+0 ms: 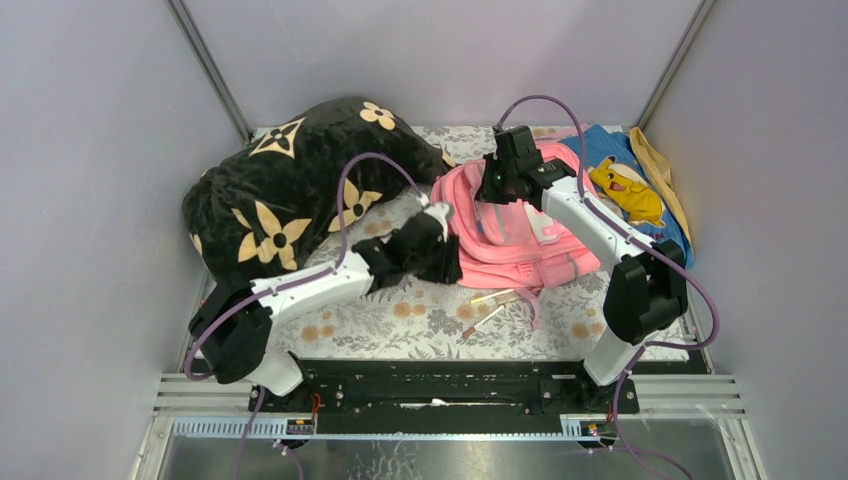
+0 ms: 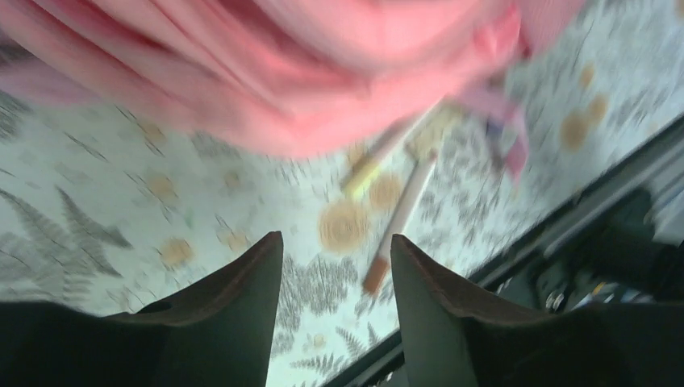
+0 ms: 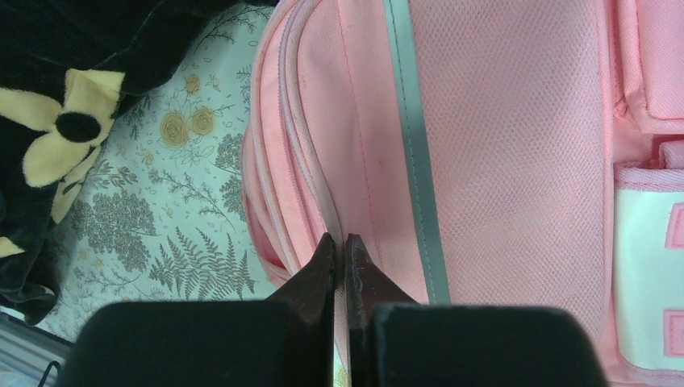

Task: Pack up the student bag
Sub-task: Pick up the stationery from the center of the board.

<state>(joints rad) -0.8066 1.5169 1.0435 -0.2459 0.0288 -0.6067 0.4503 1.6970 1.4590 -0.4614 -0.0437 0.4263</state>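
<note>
1. Top external view shows me the large pink fabric backpack [image 1: 520,240] lying flat on the floral tablecloth [image 1: 400,320], right of centre. It sits between the black plush pillow with tan flowers [image 1: 290,190] on the left and the blue cloth with a yellow cartoon figure [image 1: 625,180] at the far right.
2. 2 thin pens [image 1: 492,297] lie on the tablecloth just beside the bag's near edge. I judge these are what goes in.
3. On the right wrist view, the right gripper [image 3: 339,239] has its fingers closed to a thin slit on the pink zip seam, just left of the grey trim strip [image 3: 415,145]. They seem to pinch something thin there; I cannot tell whether it is the zip pull or only a fold of fabric.
4. The left gripper [image 2: 336,236] is spread wide with nothing between its fingers. It hovers over the tablecloth at the bag's near-left edge, with the pens just ahead. That view is blurred.
5. I judge the step in hand is opening the bag's mouth. To do it well, I would:
   - draw the right gripper along the seam line rather than upward, so the bag does not lift;
   - press the left gripper on the bag body as a counter-hold;
   - avoid brushing the 2 pens toward the table's near edge.
</note>
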